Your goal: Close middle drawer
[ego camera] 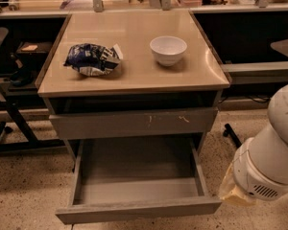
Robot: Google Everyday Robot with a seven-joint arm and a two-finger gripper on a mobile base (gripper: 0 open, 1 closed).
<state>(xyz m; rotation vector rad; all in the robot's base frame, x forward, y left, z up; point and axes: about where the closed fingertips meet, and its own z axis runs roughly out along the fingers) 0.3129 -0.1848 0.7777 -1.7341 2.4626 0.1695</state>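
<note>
Fingers of gripper in frame, white arm (273, 162) low right, middle drawer (134, 210) open, speckled floor (29, 186).

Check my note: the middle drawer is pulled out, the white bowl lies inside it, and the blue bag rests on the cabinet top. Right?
Not quite. The camera view shows the white bowl on the cabinet top, beside the blue bag; the pulled-out middle drawer is empty. The gripper is in view with the arm, lower right.
</note>
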